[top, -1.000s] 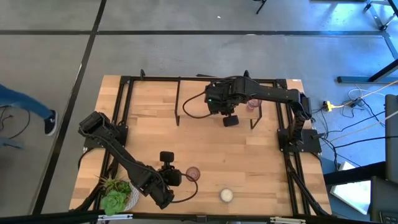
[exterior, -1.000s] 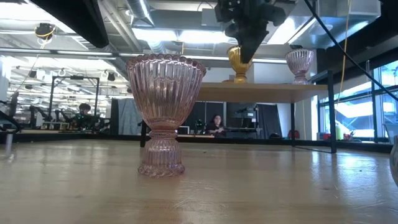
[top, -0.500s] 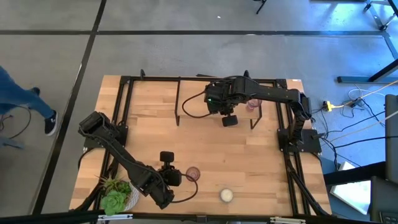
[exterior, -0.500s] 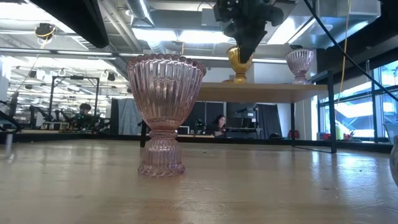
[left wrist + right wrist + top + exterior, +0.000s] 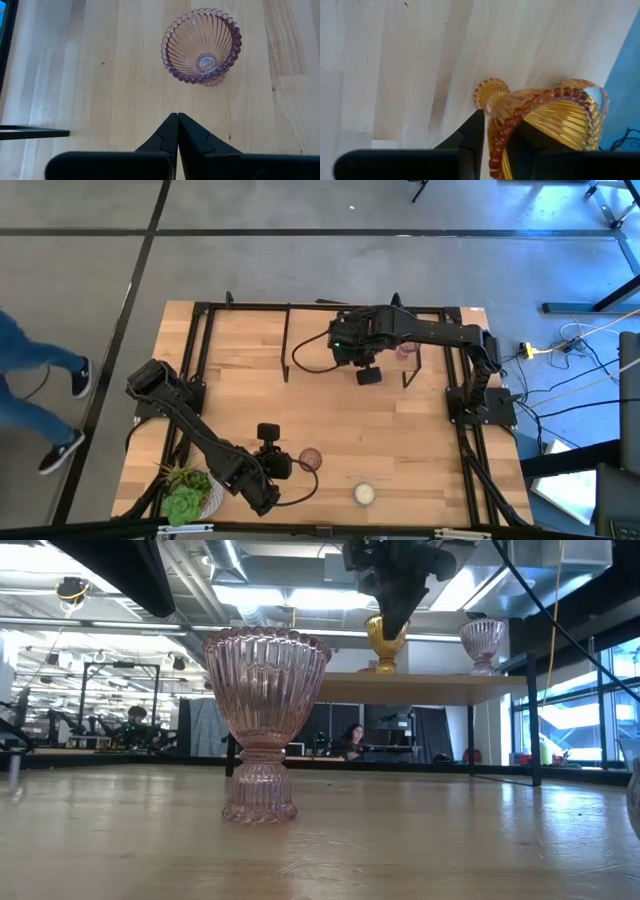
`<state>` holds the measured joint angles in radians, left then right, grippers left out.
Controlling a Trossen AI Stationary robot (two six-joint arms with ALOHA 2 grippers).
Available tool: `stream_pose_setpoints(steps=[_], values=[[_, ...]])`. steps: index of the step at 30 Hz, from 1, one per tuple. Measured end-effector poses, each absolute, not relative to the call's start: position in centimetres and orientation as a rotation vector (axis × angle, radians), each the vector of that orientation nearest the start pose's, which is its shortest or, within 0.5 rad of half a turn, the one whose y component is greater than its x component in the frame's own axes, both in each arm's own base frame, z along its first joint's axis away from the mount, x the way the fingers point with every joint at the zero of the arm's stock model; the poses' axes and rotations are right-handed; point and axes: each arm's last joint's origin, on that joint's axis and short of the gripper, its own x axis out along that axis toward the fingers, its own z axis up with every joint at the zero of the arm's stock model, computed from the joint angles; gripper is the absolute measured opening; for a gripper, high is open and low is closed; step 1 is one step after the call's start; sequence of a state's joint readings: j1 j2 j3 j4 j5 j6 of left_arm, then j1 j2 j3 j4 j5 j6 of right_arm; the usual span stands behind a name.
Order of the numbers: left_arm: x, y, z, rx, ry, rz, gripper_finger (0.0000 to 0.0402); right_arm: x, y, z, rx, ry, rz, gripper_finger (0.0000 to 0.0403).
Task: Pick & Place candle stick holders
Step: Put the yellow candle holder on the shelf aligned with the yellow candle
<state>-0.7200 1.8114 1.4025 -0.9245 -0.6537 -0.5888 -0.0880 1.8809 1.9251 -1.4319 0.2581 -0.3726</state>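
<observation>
right hand [image 5: 492, 145]: pinching the beaded rim of the amber candle stick holder [image 5: 545, 120], held over the raised shelf [image 5: 430, 686] at the far side of the surface

grip risk: only 1 rim wall caught, cup upright; may swing or slip out on release

neighbour: pink holder [image 5: 482, 643] on the same shelf; a bump would topple it

left hand [image 5: 177, 131]: clenched, empty, beside the pink holder [image 5: 201, 46] near the front; cream holder [image 5: 364, 494] close by

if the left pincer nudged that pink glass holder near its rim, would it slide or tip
The pink holder would probably tip: a wide bowl over a narrow waist and small foot. Ribbed glass on the smooth wooden table might slide if pushed low. It looks thin-walled, so likely fragile.
</observation>
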Motion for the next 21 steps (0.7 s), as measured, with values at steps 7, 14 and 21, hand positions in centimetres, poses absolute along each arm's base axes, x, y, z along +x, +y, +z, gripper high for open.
stream_pose_setpoints(steps=[7, 14, 21], values=[[27.7, -21.9, 22.9, 0.309, 0.975, 0.238, 0.0003, 35.8, -3.9, 33.2, -0.386, 1.428, -0.062, 0.0101], [27.7, -21.9, 22.9, 0.310, 0.975, 0.239, 0.0003, 35.8, -3.8, 33.2, -0.390, 1.431, -0.098, 0.0155], [27.2, -21.3, 21.2, 0.315, 1.015, 0.264, 0.0003, 35.7, -3.7, 33.3, -0.411, 1.434, -0.157, 0.0182]])
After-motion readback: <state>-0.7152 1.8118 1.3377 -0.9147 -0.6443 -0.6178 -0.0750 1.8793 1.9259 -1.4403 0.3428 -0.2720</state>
